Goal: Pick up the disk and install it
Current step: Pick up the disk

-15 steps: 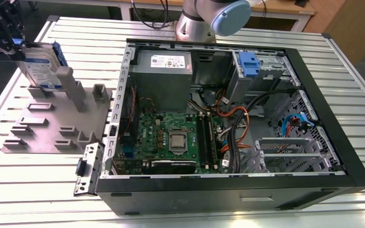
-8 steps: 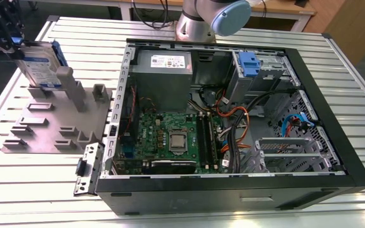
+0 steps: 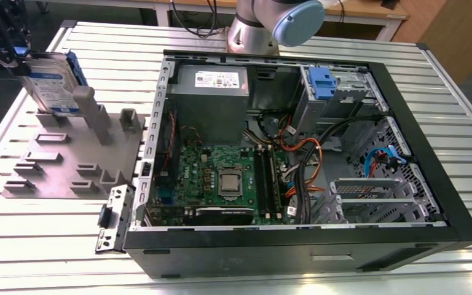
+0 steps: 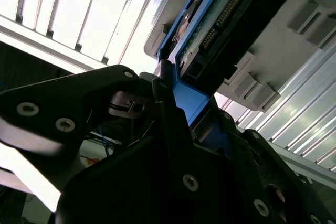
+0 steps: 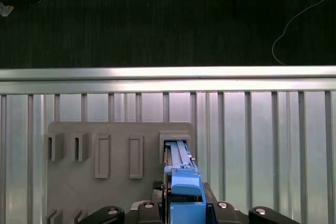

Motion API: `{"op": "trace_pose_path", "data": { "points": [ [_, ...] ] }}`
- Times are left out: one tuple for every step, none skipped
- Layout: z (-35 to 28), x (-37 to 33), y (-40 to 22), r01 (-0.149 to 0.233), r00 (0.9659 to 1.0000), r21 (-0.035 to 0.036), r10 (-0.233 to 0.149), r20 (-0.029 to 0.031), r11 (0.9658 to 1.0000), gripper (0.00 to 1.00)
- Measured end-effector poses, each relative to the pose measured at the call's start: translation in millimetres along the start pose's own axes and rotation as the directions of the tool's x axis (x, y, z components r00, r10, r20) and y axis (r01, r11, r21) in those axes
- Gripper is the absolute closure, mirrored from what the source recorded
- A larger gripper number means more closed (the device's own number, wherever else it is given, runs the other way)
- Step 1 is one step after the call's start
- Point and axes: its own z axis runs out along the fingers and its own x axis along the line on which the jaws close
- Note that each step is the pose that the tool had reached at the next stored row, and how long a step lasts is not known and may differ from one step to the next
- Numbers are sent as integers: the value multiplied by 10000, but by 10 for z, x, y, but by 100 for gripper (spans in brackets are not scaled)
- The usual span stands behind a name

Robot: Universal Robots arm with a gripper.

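While its jaws press the blue carrier from both sides, the gripper [image 5: 185,211] grips the disk [image 3: 51,86], which stands upright with its lower end in an end slot of the grey fixture [image 3: 64,166]. That fixture lies on the slatted table [image 3: 23,246], just beside the open computer case [image 3: 432,203], on the exterior view's left.

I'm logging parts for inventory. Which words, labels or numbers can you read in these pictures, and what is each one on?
No text can be read here.
White-and-blue label on the disk: print too small to read.
White sticker on the power supply box: print too small to read.
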Motion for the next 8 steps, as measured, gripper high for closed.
{"op": "trace_pose_path", "data": {
  "points": [
    [0, 0, 0, 0, 10000, 0, 0, 0, 10000, 64],
    [0, 0, 0, 0, 10000, 1, 0, 0, 10000, 64],
    [0, 0, 0, 0, 10000, 1, 0, 0, 10000, 64],
    [-1, 0, 0, 0, 10000, 1, 0, 0, 10000, 64],
    [-2, 0, 0, 0, 10000, 0, 0, 0, 10000, 64],
    [-3, 0, 0, 0, 10000, 0, 0, 0, 10000, 64],
    [-4, 0, 0, 0, 10000, 1, 0, 1, 10000, 64],
    [-6, 0, 0, 0, 10000, 1, 0, 1, 10000, 64]
  ]
}}
